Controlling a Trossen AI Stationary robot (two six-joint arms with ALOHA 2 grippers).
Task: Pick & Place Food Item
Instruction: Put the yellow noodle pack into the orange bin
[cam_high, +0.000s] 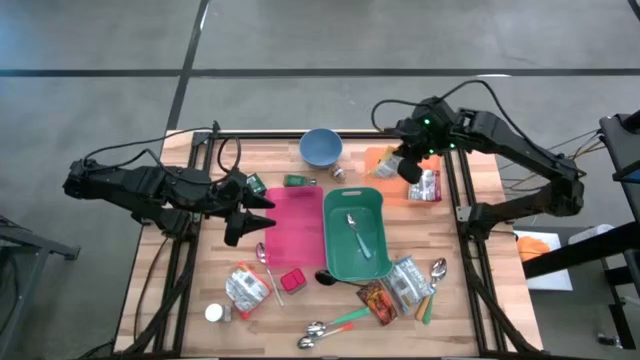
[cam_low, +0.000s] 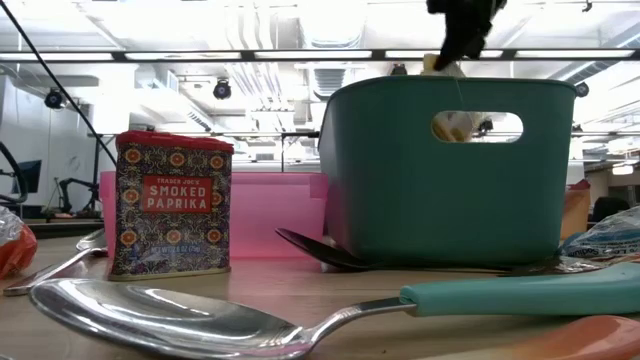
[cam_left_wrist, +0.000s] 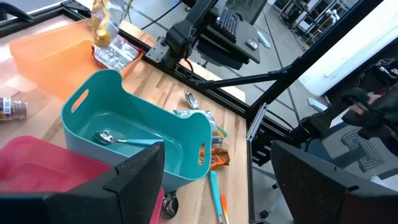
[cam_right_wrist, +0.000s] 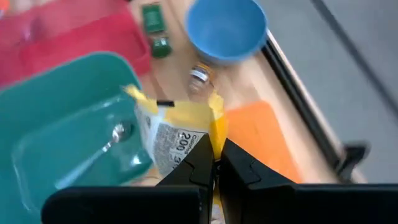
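One tin (cam_low: 172, 205), label "TRADER JOE'S SMOKED PAPRIKA"

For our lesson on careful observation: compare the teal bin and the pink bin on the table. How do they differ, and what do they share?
The teal bin holds a spoon; nothing shows inside the pink bin. The teal bin has a cut-out handle slot in its wall, while none is visible on the pink bin. In the low view the teal bin stands taller than the pink bin. Both are rectangular, open-topped, and sit side by side on the wooden table.
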